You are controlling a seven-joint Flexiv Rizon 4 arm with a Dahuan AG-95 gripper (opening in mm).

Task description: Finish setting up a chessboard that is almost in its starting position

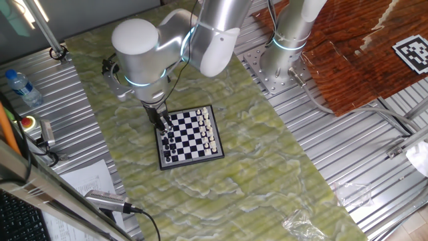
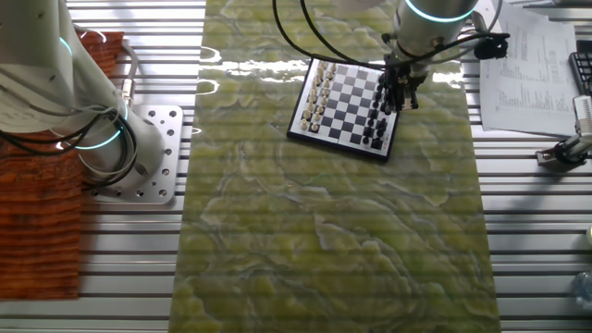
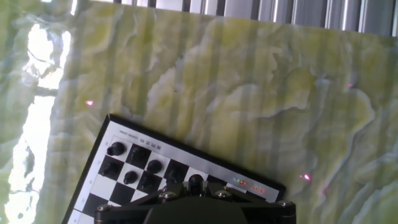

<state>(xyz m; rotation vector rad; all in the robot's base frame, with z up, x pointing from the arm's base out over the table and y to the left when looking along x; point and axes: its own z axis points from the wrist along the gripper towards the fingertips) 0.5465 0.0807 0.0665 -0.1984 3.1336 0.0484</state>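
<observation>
The chessboard (image 1: pixel 190 136) lies flat on a green marbled mat (image 1: pixel 221 194) that covers the middle of a ribbed metal table (image 1: pixel 374 174). It is a small square board of black and white checks inside a dark frame, turned at a slight angle to the edges of the mat. White pieces (image 1: pixel 208 131) stand in rows along one edge and black pieces (image 1: pixel 168 146) along the opposite edge.

The arm reaches down over the side with the black pieces, and the gripper (image 1: pixel 161 123) sits low among them, near the corner of the board. In the other fixed view the gripper (image 2: pixel 392 91) shows as dark fingers pointing down onto the black rows, with the white pieces (image 2: pixel 317 96) well apart on the far side of the chessboard (image 2: pixel 343 98).

The hand view looks down past the gripper body, which fills the bottom of the frame. Beyond it, several black pieces (image 3: pixel 133 168) stand on the squares at a corner of the chessboard (image 3: pixel 124 134), with the mat (image 3: pixel 249 81) stretching away behind.

How wide the fingers stand, and whether they have hold of a piece, cannot be told: the fingertips are too small and dark against the pieces in both fixed views and are hidden in the hand view
</observation>
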